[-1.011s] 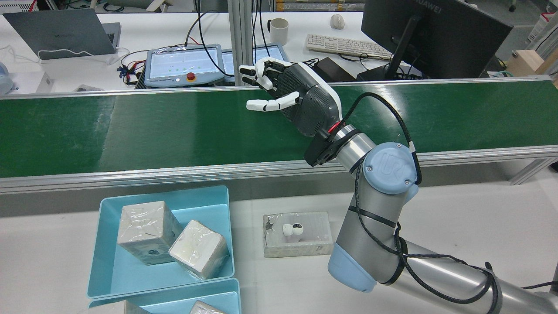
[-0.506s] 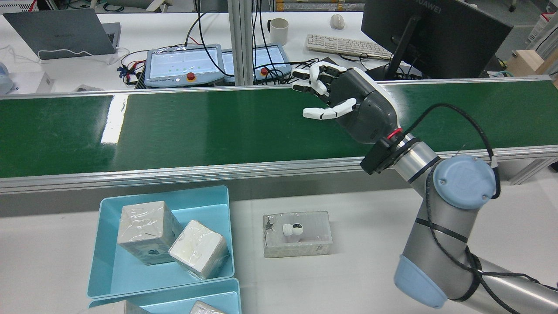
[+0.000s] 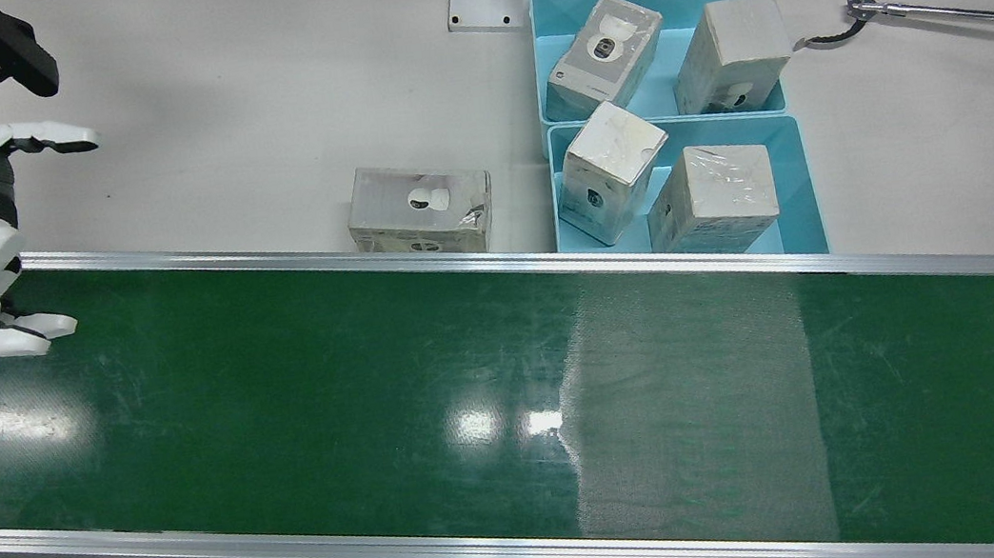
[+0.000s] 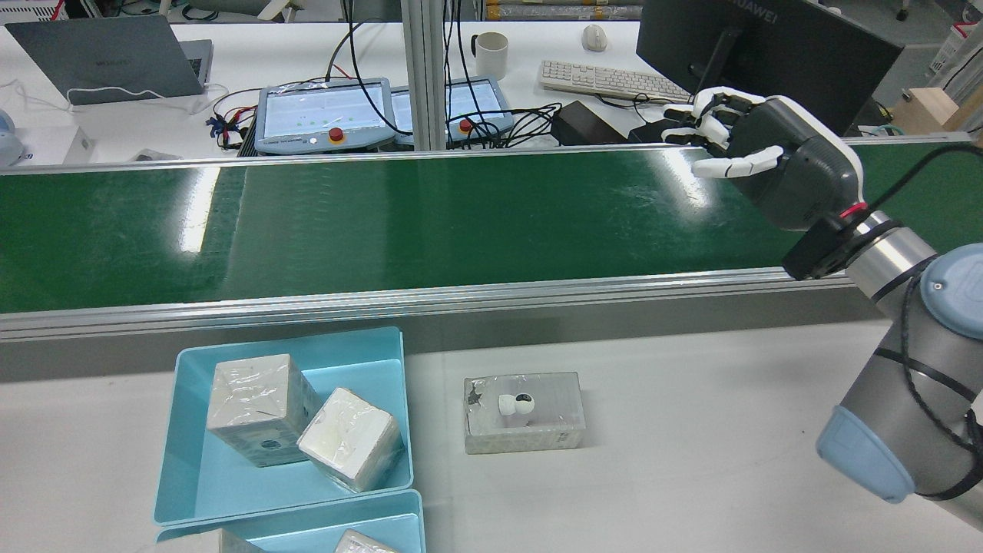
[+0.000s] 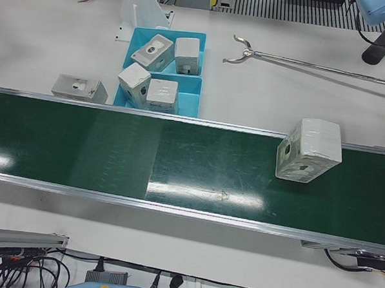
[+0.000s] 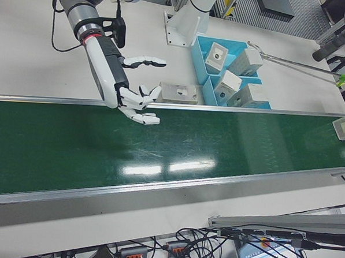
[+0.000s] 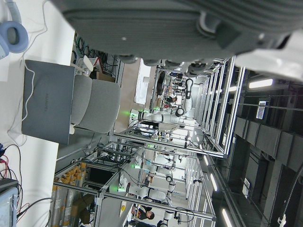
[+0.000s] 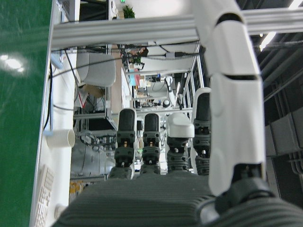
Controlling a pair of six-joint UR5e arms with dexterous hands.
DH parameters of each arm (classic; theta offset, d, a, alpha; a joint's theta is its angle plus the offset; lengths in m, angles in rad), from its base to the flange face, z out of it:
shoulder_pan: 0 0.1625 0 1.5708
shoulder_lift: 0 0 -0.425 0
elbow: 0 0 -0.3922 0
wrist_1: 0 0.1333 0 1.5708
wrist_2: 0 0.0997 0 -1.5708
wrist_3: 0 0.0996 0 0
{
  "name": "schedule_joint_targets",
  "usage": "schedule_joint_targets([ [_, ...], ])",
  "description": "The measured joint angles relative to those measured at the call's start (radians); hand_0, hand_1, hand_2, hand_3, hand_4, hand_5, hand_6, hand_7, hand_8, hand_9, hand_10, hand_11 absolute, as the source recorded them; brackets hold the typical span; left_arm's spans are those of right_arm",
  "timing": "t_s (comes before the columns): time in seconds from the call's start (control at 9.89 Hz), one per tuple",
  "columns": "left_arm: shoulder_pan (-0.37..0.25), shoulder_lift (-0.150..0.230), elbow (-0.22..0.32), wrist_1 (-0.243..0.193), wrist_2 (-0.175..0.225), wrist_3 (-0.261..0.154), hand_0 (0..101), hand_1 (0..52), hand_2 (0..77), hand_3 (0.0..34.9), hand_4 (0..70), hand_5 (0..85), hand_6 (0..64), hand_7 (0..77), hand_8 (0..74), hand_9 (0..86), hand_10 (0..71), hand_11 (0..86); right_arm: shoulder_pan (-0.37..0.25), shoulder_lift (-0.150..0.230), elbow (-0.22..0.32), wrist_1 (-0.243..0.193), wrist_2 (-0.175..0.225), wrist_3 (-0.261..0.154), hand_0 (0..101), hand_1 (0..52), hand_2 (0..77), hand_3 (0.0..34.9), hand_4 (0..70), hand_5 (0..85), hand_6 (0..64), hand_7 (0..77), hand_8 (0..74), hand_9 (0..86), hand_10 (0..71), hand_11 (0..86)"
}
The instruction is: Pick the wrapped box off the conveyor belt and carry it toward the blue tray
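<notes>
Right robot hand [image 4: 768, 165] shifted right; one wrapped box [image 5: 308, 150] on belt.

A long metal reacher tool [image 3: 922, 7] with a claw end lies on the white worktop [image 3: 242, 92] beside the trays. Behind the belt, an open grey laptop [image 4: 107, 57], two teach pendants [image 4: 326, 115], a mug [image 4: 490, 54], a keyboard [image 4: 607, 81] and a black monitor [image 4: 768, 61] stand.
</notes>
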Motion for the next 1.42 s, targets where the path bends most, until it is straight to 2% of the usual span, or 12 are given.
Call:
schedule_joint_targets([
  [0.1,0.0,0.0,0.0,0.0,0.0,0.0,0,0.0,1.1,0.0,0.0,0.5,0.0,0.5,0.5,0.0,0.5,0.0,0.028,-0.01,-0.008,-0.007,-0.005,0.003,53,14.7,16.9,0.5,38.2,43.6,42.5,70.4,19.1,26.2,20.2,31.1],
  [0.2,0.0,0.0,0.0,0.0,0.0,0.0,0,0.0,0.5,0.0,0.0,0.5,0.0,0.5,0.5,0.0,0.0,0.0,0.045,-0.016,-0.025,-0.008,-0.007,0.007,51,9.8,14.2,0.5,38.2,40.4,42.5,70.4,19.1,27.8,21.8,32.7],
  [0.3,0.0,0.0,0.0,0.0,0.0,0.0,0,0.0,0.5,0.0,0.0,0.5,0.0,0.5,0.5,0.0,0.0,0.0,0.05,-0.015,-0.06,-0.001,-0.008,0.023,49,9.8,13.1,0.6,38.2,39.3,44.7,70.4,20.7,30.0,22.9,34.9],
  [0.4,0.0,0.0,0.0,0.0,0.0,0.0,0,0.0,0.5,0.0,0.0,1.1,0.0,0.5,0.5,0.0,0.5,0.0,0.049,-0.009,-0.108,0.023,-0.017,0.045,48,5.4,12.5,0.4,48.0,43.1,57.8,70.4,35.5,45.3,33.3,48.0],
  [0.51,0.0,0.0,0.0,0.0,0.0,0.0,0,0.0,1.1,0.0,0.0,1.1,0.0,0.5,0.5,0.0,0.5,0.0,0.051,-0.006,-0.159,0.059,-0.038,0.073,48,5.4,12.5,0.4,48.0,43.1,57.8,70.4,35.5,45.3,33.3,48.0],
  [0.61,0.0,0.0,0.0,0.0,0.0,0.0,0,0.0,1.1,0.0,0.0,1.1,0.0,0.5,0.5,0.0,0.0,0.5,0.058,-0.006,-0.195,0.089,-0.062,0.095,47,4.9,14.7,0.4,48.5,44.7,60.5,70.4,43.1,55.6,39.8,55.6],
  [0.71,0.0,0.0,0.0,0.0,0.0,0.0,0,0.0,1.1,0.0,0.0,1.1,0.0,0.5,0.5,0.0,0.0,0.5,0.07,-0.009,-0.22,0.116,-0.086,0.111,47,4.9,15.3,0.5,49.6,44.7,61.6,69.8,43.6,58.4,40.4,55.6],
  [0.81,0.0,0.0,0.0,0.0,0.0,0.0,0,0.0,1.1,0.0,0.0,1.1,0.0,0.5,0.5,0.0,0.0,0.5,0.081,-0.012,-0.236,0.134,-0.105,0.121,46,2.2,14.7,0.5,46.4,43.1,61.6,69.8,42.5,55.6,40.4,55.6],
  [1.21,0.0,0.0,0.0,0.0,0.0,0.0,0,0.0,1.1,0.0,0.0,1.1,0.0,0.5,0.5,0.0,0.5,0.0,0.09,-0.008,-0.259,0.151,-0.123,0.142,47,2.2,14.2,0.4,47.5,42.5,60.0,69.8,41.5,55.6,37.6,52.4],
  [1.31,0.0,0.0,0.0,0.0,0.0,0.0,0,0.0,0.5,0.0,0.0,1.1,0.0,0.5,0.5,0.0,0.5,0.0,0.095,-0.008,-0.261,0.152,-0.123,0.146,47,4.9,13.1,0.5,46.9,40.9,50.7,69.8,37.6,49.1,39.8,56.7],
  [1.42,0.0,0.0,0.0,0.0,0.0,0.0,0,0.0,0.5,0.0,0.0,1.1,0.0,0.5,0.5,0.0,0.5,0.0,0.103,-0.007,-0.257,0.152,-0.124,0.149,47,4.4,13.1,0.4,46.9,40.9,51.3,69.8,37.6,49.1,39.8,56.7],
])
